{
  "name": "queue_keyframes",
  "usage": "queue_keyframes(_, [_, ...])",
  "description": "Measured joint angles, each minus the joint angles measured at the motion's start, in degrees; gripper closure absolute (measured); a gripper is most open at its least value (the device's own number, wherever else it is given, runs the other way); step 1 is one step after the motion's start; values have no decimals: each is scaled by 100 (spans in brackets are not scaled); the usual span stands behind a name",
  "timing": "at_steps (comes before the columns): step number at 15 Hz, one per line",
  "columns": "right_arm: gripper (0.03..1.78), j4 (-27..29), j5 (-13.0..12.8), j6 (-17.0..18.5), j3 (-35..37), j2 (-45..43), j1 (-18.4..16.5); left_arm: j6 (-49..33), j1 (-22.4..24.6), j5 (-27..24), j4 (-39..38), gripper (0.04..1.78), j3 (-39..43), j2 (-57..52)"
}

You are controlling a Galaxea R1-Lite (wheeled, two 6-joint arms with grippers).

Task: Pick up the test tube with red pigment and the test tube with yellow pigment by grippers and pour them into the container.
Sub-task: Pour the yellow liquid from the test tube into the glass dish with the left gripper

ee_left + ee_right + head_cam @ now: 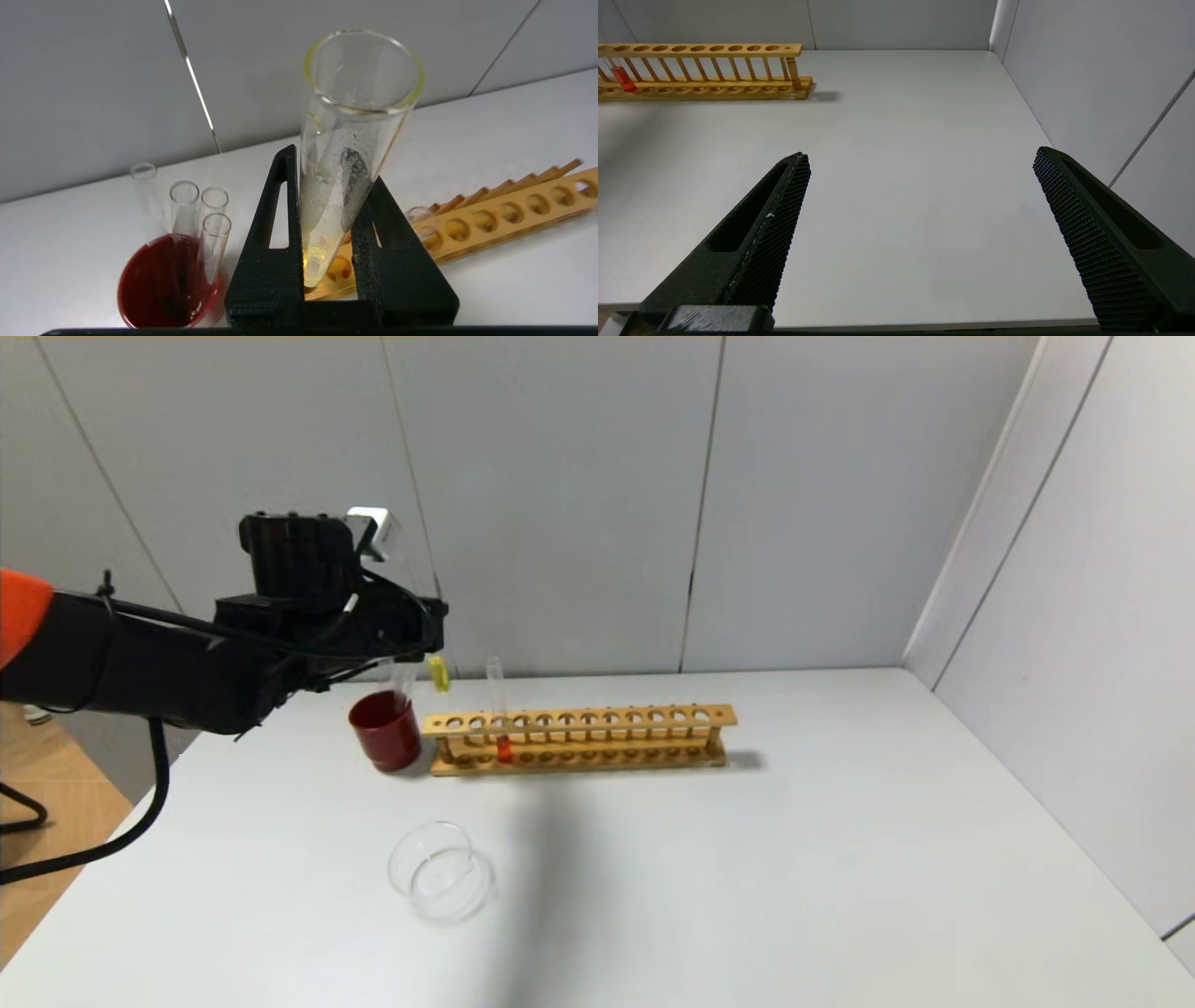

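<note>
Left arm extended across the left side of the white table (840,859), held raised above its far-left area, black left gripper (327,233) well above the top of the long wooden test tube rack (579,739). Fingers (273,261) clamped on the thin clear glass test tube with yellow pigment (343,154), one on each side of its lower half; tube lifted clear of the rack, tilted, open mouth toward the wrist camera, a little yellow liquid at its bottom end. In the head view, yellow tip hanging just beside the rack's left end, above the gap between rack and dark red opaque cup (385,730). Cup holding several colourless clear glass tubes (205,233). Thin clear test tube with red pigment (499,714) upright in a hole near the rack's left end, untouched. Small round clear glass container (441,870) on the table nearer the robot, well apart from the gripper. Right gripper (920,219) raised over the table's near right area, fingers spread wide, nothing between them.
</note>
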Motion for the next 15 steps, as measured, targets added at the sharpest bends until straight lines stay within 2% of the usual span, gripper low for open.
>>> queue_keyframes(6, [6,0,0,2,0,0,0,274,-16,74,451,149,247,-892])
queue_keyframes(10, [6,0,0,0,0,0,-2,705,98,179,418,149,1067,-1419])
queue_keyframes(15, [6,0,-2,2,0,0,0,735,130,227,121,149,2160,-1921])
